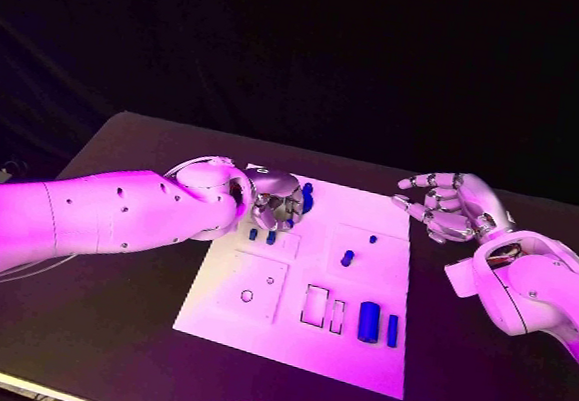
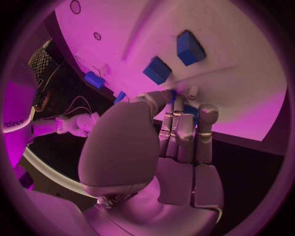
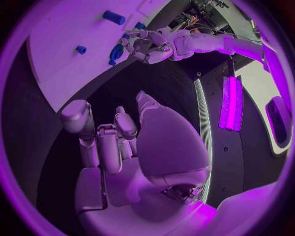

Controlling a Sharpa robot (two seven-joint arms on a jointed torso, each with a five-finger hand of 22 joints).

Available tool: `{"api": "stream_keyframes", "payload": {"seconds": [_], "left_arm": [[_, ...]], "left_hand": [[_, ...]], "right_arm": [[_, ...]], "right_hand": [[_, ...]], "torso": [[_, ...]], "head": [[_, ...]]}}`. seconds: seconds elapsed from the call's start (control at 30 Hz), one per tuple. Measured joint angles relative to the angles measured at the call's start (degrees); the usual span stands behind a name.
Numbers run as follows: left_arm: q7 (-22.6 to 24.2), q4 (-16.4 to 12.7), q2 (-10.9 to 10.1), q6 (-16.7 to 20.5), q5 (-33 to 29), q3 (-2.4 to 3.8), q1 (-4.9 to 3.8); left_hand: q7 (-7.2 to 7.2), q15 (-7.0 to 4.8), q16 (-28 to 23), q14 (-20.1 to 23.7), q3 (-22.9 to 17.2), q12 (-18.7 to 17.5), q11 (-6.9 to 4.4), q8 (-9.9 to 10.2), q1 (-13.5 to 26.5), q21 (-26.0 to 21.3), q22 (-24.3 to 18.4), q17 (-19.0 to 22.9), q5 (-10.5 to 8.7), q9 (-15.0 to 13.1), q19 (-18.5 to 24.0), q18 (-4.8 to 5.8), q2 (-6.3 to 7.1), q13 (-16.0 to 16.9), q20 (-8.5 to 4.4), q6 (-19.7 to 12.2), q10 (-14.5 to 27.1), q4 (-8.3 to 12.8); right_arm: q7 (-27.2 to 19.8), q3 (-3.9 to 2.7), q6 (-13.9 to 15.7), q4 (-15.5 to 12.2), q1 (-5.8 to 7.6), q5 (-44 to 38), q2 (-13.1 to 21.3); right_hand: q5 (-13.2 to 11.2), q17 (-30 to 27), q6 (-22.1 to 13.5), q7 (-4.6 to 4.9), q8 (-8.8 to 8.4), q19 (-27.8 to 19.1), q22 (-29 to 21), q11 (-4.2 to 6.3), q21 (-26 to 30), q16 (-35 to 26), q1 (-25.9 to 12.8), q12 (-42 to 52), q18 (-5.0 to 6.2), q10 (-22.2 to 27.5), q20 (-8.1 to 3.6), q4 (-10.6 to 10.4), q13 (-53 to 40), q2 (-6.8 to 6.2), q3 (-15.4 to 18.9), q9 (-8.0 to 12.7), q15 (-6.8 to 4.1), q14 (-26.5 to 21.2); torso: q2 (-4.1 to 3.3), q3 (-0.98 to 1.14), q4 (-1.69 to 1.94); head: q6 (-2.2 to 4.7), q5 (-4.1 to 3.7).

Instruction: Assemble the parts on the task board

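The white task board (image 1: 292, 337) lies in the middle of the black table. My left hand (image 1: 272, 203) hovers over its far left part, thumb and fingertips (image 2: 184, 93) slightly apart by a small blue part (image 2: 174, 95). A longer blue part (image 1: 306, 198) sits right beside that hand. Two small blue parts (image 1: 261, 236) stand just below it; in the left wrist view they are blue blocks (image 2: 157, 70). More blue parts stand mid-board (image 1: 347, 258) and at the near right (image 1: 368, 322). My right hand (image 1: 449, 205) hangs at the board's far right corner, fingers apart and empty (image 3: 123, 147).
Empty recesses mark the board's near half: a round hole (image 1: 247, 296) and two rectangular slots (image 1: 314, 305). Bare black table (image 1: 113, 317) lies on both sides of the board. The table's front edge runs along the bottom left.
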State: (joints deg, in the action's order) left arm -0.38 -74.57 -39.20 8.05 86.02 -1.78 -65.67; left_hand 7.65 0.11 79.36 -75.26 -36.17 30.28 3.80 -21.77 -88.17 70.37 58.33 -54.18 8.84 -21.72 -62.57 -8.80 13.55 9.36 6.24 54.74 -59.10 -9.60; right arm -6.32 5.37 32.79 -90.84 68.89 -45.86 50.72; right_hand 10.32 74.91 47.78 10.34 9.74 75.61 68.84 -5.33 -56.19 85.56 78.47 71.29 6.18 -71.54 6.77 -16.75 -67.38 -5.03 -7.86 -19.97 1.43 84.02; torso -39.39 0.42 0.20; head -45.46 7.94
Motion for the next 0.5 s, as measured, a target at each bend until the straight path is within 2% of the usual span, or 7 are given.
{"api": "stream_keyframes", "payload": {"seconds": [0.3,0.5], "left_arm": [[0.80,-1.32,-1.91,2.48,-2.59,0.12,0.11],[1.62,-4.30,-4.56,4.44,-6.62,1.22,0.12]], "left_hand": [[0.24,0.21,0.00,-0.20,-1.39,-2.01,0.51,1.74,0.30,0.86,0.77,0.13,-0.01,0.32,0.00,0.00,-0.30,-0.33,0.00,-0.24,-0.50,1.40],[0.43,0.41,0.00,-0.41,-1.39,-2.50,0.72,1.92,1.26,0.97,0.95,-0.09,-0.01,0.40,0.01,0.00,-0.40,-0.32,0.00,-0.05,-0.71,1.40]], "right_arm": [[0.00,0.00,0.00,-0.02,0.00,0.00,-0.01],[0.00,0.00,0.02,-0.04,0.00,0.00,0.11]], "right_hand": [[0.00,0.00,0.00,0.00,0.00,0.00,0.00,0.00,0.00,0.00,-0.21,0.00,0.00,0.00,0.00,0.00,0.00,0.21,0.00,-0.01,0.00,0.00],[0.00,0.00,0.00,0.00,0.00,0.00,-0.07,0.00,0.32,0.00,-0.29,-0.21,0.00,0.00,0.00,0.00,0.08,0.29,0.00,-0.01,0.00,0.00]], "torso": [[0.01,0.01,-0.01],[0.02,-0.01,0.06]], "head": [[0.32,-0.12],[0.37,-0.26]]}}
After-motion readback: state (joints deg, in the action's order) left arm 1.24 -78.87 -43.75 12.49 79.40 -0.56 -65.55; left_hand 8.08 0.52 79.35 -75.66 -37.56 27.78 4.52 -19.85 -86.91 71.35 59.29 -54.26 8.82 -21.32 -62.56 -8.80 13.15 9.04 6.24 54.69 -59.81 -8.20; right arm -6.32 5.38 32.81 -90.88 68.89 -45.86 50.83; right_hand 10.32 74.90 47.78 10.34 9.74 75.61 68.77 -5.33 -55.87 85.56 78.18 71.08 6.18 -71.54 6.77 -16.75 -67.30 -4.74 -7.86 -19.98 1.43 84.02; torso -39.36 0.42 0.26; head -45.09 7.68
